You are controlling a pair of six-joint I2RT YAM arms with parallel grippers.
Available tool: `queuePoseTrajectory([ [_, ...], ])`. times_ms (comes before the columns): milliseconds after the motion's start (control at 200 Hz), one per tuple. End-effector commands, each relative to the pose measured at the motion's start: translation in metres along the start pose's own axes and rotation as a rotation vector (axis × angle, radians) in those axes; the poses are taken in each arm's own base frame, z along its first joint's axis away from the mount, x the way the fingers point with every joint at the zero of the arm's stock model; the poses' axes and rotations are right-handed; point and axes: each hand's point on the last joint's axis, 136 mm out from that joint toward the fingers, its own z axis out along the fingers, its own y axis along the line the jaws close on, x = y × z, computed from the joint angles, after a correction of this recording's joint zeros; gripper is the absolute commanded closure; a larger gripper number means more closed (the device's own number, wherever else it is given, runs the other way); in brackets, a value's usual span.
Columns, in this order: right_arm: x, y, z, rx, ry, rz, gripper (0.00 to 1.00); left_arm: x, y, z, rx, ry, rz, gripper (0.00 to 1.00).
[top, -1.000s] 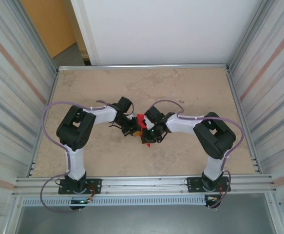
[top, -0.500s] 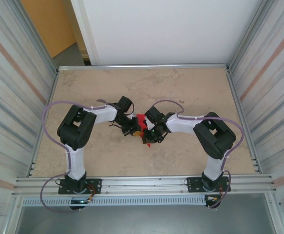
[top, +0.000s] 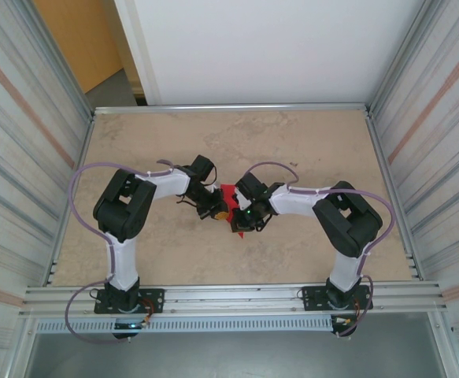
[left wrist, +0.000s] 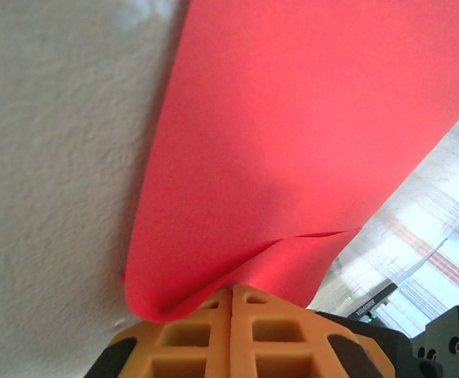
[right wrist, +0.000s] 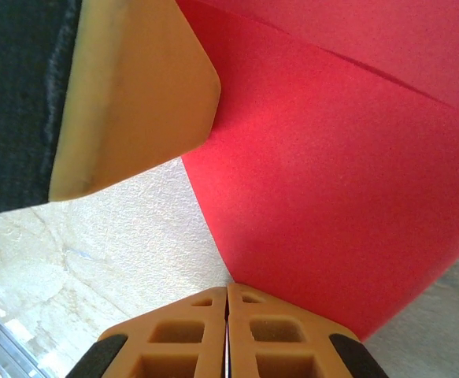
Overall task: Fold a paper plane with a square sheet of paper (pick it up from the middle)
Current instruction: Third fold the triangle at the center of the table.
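The red sheet of paper [top: 229,194] is held up between both grippers over the middle of the table, bent, with folded layers overlapping. In the left wrist view the red paper [left wrist: 292,118] curls out of my left gripper [left wrist: 231,290], whose orange jaws are shut on its lower fold. In the right wrist view my right gripper [right wrist: 227,287] is shut on a corner of the red paper [right wrist: 331,197]. The left gripper's orange finger [right wrist: 135,94] shows at upper left there. From above, the left gripper [top: 217,210] and right gripper [top: 242,217] almost touch.
The beige table [top: 292,150] is walled by striped sheets left and right, with a metal rail [top: 229,295] along the near edge. Both arms bend inward from their bases.
The right gripper has edged slightly away from the left one. The paper stays pinched by both.
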Motion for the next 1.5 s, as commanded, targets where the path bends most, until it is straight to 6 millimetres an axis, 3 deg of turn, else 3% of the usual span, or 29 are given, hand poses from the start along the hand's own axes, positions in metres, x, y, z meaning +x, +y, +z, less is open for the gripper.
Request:
queuePoseTrajectory([
  [0, 0.023, -0.019, 0.001, 0.039, 0.063, 0.017, 0.90, 0.006, 0.067, 0.022, -0.230, 0.019, -0.093, 0.93],
  [406, 0.067, -0.038, -0.014, 0.012, 0.090, 0.051, 0.90, 0.006, 0.064, 0.022, -0.223, 0.022, -0.087, 0.93],
  [491, 0.060, -0.029, -0.027, -0.019, 0.046, 0.042, 0.89, 0.005, 0.062, 0.022, -0.219, 0.021, -0.085, 0.93],
  [677, 0.023, -0.003, -0.049, -0.058, -0.084, 0.015, 0.88, 0.002, 0.054, 0.019, -0.200, 0.013, -0.076, 0.93],
  [987, -0.009, 0.004, -0.026, -0.037, -0.091, 0.024, 0.93, 0.001, 0.048, 0.018, -0.179, 0.008, -0.071, 0.93],
  [1248, -0.005, -0.012, -0.009, 0.014, -0.047, 0.052, 0.94, -0.004, 0.026, 0.009, -0.119, -0.015, -0.038, 0.93],
  [1493, 0.006, -0.033, -0.002, 0.101, -0.013, 0.080, 0.96, -0.012, -0.028, -0.021, 0.046, -0.111, 0.112, 0.90],
])
